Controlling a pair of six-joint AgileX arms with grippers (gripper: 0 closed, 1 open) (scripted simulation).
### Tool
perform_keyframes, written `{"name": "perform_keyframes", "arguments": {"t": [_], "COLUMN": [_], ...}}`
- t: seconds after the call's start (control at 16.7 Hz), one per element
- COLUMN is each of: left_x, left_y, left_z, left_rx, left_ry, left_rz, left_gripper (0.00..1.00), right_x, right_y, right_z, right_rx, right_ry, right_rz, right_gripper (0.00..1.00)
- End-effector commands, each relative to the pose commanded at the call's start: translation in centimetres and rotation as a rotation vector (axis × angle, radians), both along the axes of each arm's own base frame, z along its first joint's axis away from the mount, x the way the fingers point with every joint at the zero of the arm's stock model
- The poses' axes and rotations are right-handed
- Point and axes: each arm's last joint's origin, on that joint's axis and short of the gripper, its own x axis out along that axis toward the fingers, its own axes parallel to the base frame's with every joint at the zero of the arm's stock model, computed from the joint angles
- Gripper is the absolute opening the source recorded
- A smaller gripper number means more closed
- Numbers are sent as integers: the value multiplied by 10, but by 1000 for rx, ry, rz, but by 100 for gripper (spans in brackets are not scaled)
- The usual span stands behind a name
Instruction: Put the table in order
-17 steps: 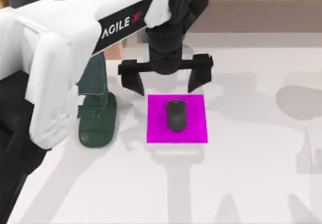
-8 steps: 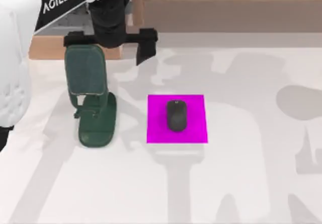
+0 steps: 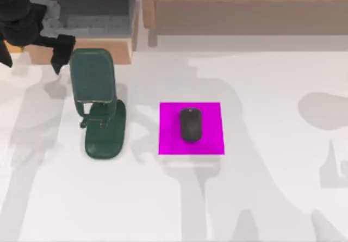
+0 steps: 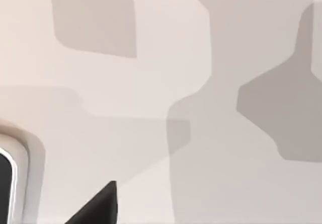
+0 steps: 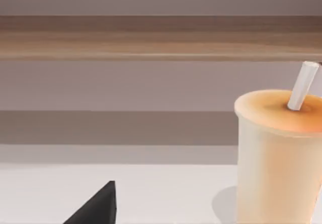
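The white table (image 3: 261, 198) holds a magenta mat (image 3: 212, 144) near its middle, with a black mouse (image 3: 190, 125) lying on it. To the mat's left, a dark green phone stand (image 3: 100, 109) stands upright. My left gripper (image 3: 31, 54) hovers at the table's back left corner, left of the stand's top, open and holding nothing. The left wrist view looks down on bare table (image 4: 151, 83). A dark corner of my right gripper (image 5: 95, 209) shows in the right wrist view, near an orange cup (image 5: 276, 158) with a white straw.
Tan wooden furniture (image 3: 244, 2) runs along the back edge, with a grey compartment (image 3: 81, 8) at its left end. Arm shadows lie across the white surface. A rounded white-rimmed dark object (image 4: 10, 183) sits at the left wrist view's edge.
My left arm has swung from above the mat's back edge out to the back left corner, gripper still open. The mouse, mat and stand have not moved.
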Motion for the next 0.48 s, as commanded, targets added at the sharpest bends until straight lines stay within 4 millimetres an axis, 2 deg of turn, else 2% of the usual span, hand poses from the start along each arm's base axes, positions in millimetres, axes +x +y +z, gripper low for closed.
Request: {"name": "perform_keyframes", "arguments": {"t": [0.12,0.24,0.36,0.48], "left_x": [-5,-14,-25,-34], "left_y": [54,98,130,153], "left_z": [1,-1,-1,1], "left_rx": [-4,-17,-33,-45], "left_ry": [25,51,66,70], "left_rz": [-49,-98,-146,-188], "left_gripper": [100,100,100,100], "right_x": [0,0,0,0], "right_y": [0,0,0,0], "right_z": [0,0,0,0], "right_rx": [0,0,0,0], "right_ry": [0,0,0,0], "right_rz": [0,0,0,0], "right_gripper": [100,100,100,100]}}
